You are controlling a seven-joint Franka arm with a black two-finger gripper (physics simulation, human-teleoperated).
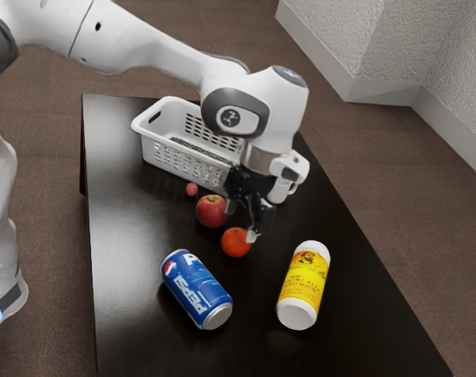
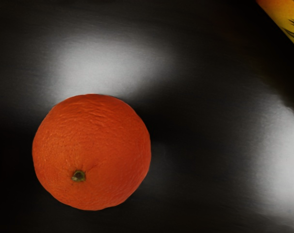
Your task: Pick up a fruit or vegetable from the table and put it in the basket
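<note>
My gripper (image 1: 242,221) is open over the table in the exterior view, its two fingertips apart with nothing held between them. An orange (image 1: 236,243) rests on the tabletop close by the fingertip nearer the viewer; the wrist view has the same orange (image 2: 92,153) with its stem spot facing the camera. A red apple (image 1: 211,212) lies beside the other fingertip, and a small pinkish-red fruit (image 1: 192,190) sits between the apple and the basket. The white perforated basket (image 1: 161,152) stands behind them, partly hidden by my hand.
On the dark table (image 1: 128,228), a blue Pepsi can (image 1: 195,289) lies on its side toward the viewer. A yellow bottle with white ends (image 1: 304,284) is at the exterior view's right; part of this yellow bottle (image 2: 288,18) reaches into the wrist view's corner.
</note>
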